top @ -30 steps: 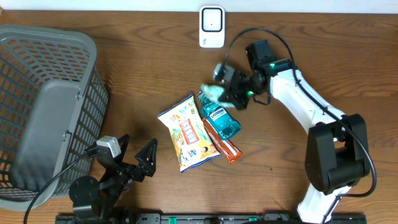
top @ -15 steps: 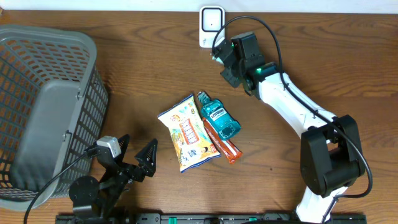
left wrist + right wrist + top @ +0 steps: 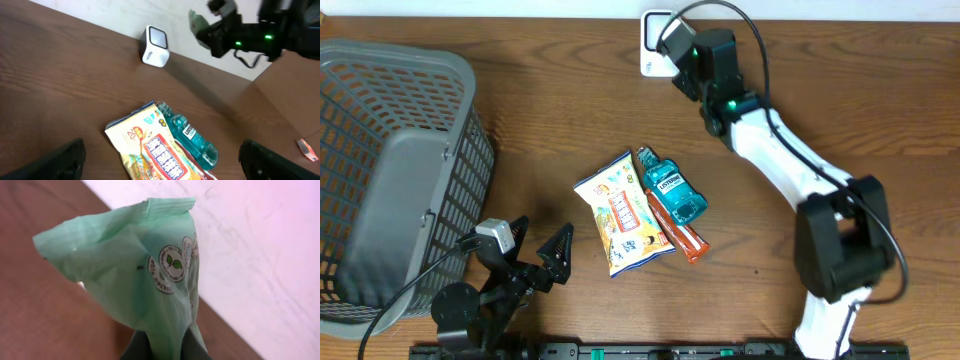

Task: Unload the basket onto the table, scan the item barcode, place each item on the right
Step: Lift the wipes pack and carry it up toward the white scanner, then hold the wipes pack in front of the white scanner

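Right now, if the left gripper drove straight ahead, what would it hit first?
Probably nothing close by; the snack bag lies below the path of the open left gripper. Its height above the table is hard to judge.

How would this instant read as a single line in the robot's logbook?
right gripper: shut on green packet, held up near scanner | left gripper: open, empty, beside basket | snack bag, mouthwash bottle: lying on table

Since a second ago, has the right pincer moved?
Yes. The right pincer, holding the green pouch, moved up overhead, from near the mouthwash bottle to the white scanner.
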Action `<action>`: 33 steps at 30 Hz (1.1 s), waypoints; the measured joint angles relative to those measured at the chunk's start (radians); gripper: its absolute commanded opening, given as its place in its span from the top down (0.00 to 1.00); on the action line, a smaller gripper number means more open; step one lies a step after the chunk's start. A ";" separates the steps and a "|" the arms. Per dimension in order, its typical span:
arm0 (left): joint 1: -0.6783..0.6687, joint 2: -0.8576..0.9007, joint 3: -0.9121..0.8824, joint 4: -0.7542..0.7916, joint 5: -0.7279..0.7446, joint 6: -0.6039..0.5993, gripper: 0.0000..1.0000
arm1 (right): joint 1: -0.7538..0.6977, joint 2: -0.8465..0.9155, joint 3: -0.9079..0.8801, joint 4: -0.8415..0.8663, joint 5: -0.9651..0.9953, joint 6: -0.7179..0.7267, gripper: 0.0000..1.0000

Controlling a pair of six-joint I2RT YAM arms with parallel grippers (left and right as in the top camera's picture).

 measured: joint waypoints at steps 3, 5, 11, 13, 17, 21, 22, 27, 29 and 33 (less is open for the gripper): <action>0.000 0.000 0.000 0.000 0.000 0.000 0.02 | 0.000 0.103 0.109 -0.018 0.036 -0.025 0.98; 0.000 0.000 0.000 0.000 0.000 0.000 0.02 | 0.000 0.183 0.188 -0.038 0.057 -0.043 0.98; 0.000 0.000 0.000 0.000 0.000 0.000 0.02 | 0.000 0.397 0.427 -0.111 0.138 -0.082 0.98; 0.000 0.000 0.000 0.000 0.000 0.000 0.02 | 0.000 0.444 0.480 -0.117 0.164 -0.087 0.98; 0.000 0.000 0.000 0.000 0.000 0.000 0.02 | 0.002 0.482 0.518 -0.114 0.200 -0.099 0.97; 0.000 0.000 0.000 0.000 0.000 0.000 0.02 | 0.002 0.484 0.528 -0.111 0.212 -0.124 0.96; 0.000 0.000 0.000 0.000 0.000 0.000 0.02 | 0.002 0.484 0.528 -0.111 0.213 -0.127 0.96; 0.000 0.000 0.000 0.000 0.000 0.000 0.02 | 0.005 0.484 0.529 -0.113 0.213 -0.137 0.97; 0.000 0.000 0.000 0.000 0.000 0.000 0.02 | 0.009 0.484 0.529 -0.114 0.204 -0.138 0.97; 0.000 0.000 0.000 0.000 0.000 0.000 0.02 | 0.023 0.484 0.529 -0.114 0.175 -0.138 0.97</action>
